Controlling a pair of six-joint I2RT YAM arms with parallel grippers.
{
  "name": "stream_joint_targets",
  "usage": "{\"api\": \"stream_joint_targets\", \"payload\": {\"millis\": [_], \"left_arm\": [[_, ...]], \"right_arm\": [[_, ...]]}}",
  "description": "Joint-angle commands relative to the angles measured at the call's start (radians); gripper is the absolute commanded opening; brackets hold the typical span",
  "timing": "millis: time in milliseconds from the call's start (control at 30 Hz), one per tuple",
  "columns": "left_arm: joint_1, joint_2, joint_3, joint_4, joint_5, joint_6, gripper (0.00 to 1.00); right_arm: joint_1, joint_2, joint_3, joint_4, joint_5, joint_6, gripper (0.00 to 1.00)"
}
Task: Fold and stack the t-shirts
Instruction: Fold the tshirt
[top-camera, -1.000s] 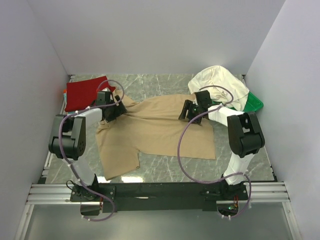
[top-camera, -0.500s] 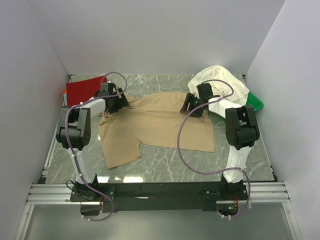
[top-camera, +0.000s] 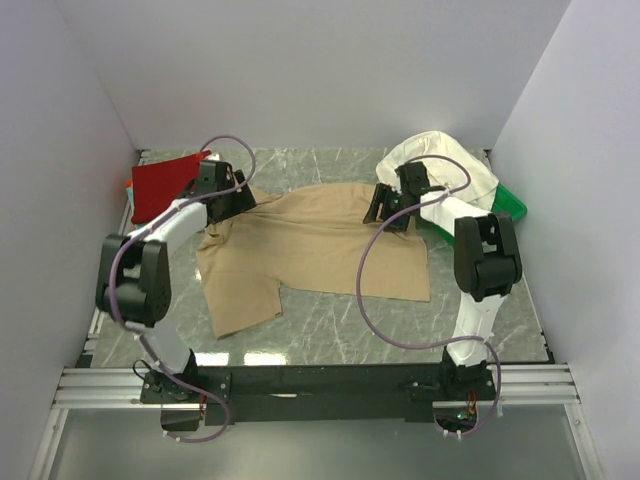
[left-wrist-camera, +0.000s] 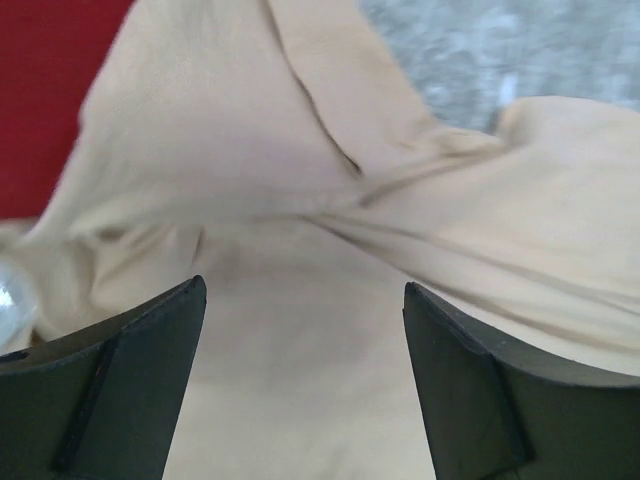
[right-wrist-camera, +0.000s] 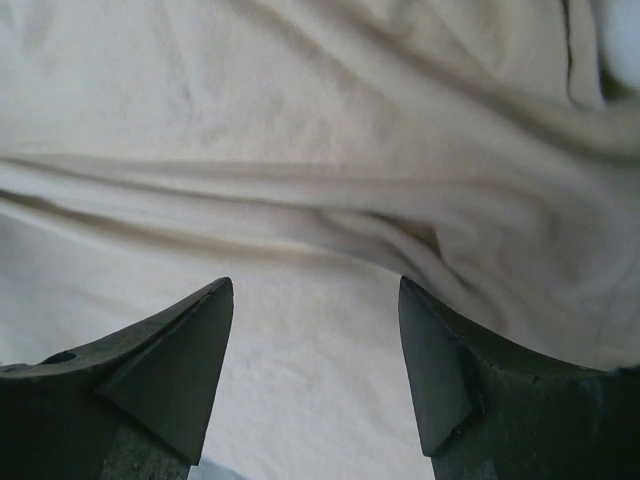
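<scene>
The overhead view is lit evenly and softly from above: the white walls (top-camera: 300, 70) are rendered bright, only faint shadows are cast on the marbled worktop (top-camera: 310, 325), and a mild sheen is seen near its front edge. In both wrist views the dark jaws are shown as crisp, sharp-edged shapes. The tan t-shirt (left-wrist-camera: 330, 200) is blurred in the left wrist view, while its folds are gently shaded in the right.
</scene>
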Motion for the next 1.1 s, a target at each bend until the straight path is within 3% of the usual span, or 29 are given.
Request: {"api": "stream_joint_targets", "payload": {"millis": [0, 233, 433, 1067], "left_arm": [[-0.022, -0.146, -0.046, -0.004, -0.045, -0.008, 0.86], [-0.033, -0.244, -0.227, 0.051, 0.001, -0.049, 0.86], [-0.034, -0.24, -0.315, 0.088, 0.02, -0.051, 0.86], [0.012, 0.033, -0.156, 0.125, 0.023, 0.003, 0.86]], "right_arm": [[-0.001, -0.139, -0.044, 0.024, -0.007, -0.01, 0.73], [0.042, -0.213, -0.213, 0.095, -0.032, 0.01, 0.73], [0.046, -0.207, -0.297, 0.147, -0.041, 0.022, 0.73], [0.02, -0.093, -0.227, 0.079, 0.051, -0.007, 0.73]]}}
